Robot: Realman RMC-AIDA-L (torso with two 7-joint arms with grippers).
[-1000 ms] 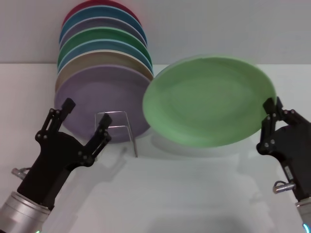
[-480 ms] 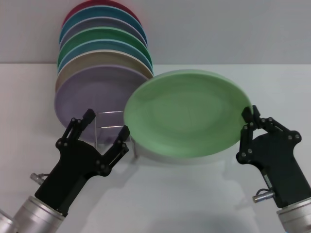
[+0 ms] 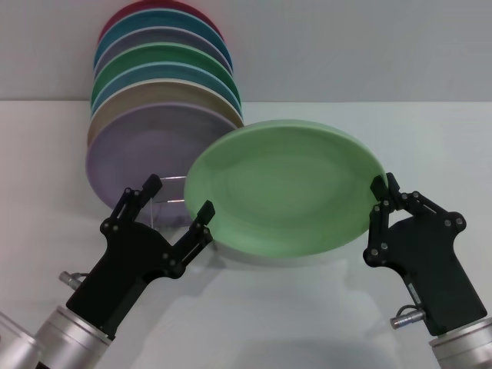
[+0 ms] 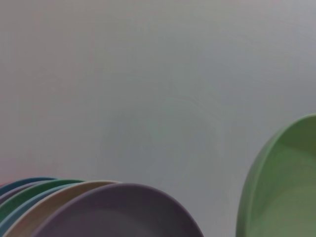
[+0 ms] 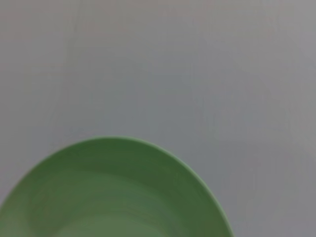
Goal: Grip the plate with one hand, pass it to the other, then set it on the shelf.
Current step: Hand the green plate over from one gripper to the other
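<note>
- The plate (image 3: pixel 284 188), a pale green round one, hangs in the air above the white table (image 3: pixel 307 307), tilted so its hollow face looks toward the head camera.
- The right pincer (image 3: pixel 378 211) clamps the plate's right rim; its black fingers (image 3: pixel 378 188) sit closed on the edge, and the plate has no other support that can be seen.
- The left pincer (image 3: pixel 178 206) stands spread wide, one finger (image 3: pixel 146 188) up near the lilac plate and the other finger (image 3: pixel 202 215) just beside the pale plate's lower left rim. Whether that finger touches the rim cannot be told.
- The shelf (image 3: pixel 175 201), a thin silver wire rack, shows between the left pincer's two fingers, standing on the table in front of the stacked plates and mostly hidden by the pincer.
- A row of plates (image 3: pixel 161 100) leans behind it: a lilac plate (image 3: pixel 127 150) in front, then tan, blue, darker green, greyish purple, blue and a red one at the back.
- The pale plate's left edge overlaps the lilac plate in the head view.
- The left wrist view shows the lilac plate (image 4: pixel 118 212) with the stack's rims beside it and the pale plate (image 4: pixel 284 187) edge-on to one side, against a plain grey wall (image 4: pixel 148 74).
- The right wrist view shows only the pale plate's (image 5: pixel 113 197) hollow face and rim before the same wall.
</note>
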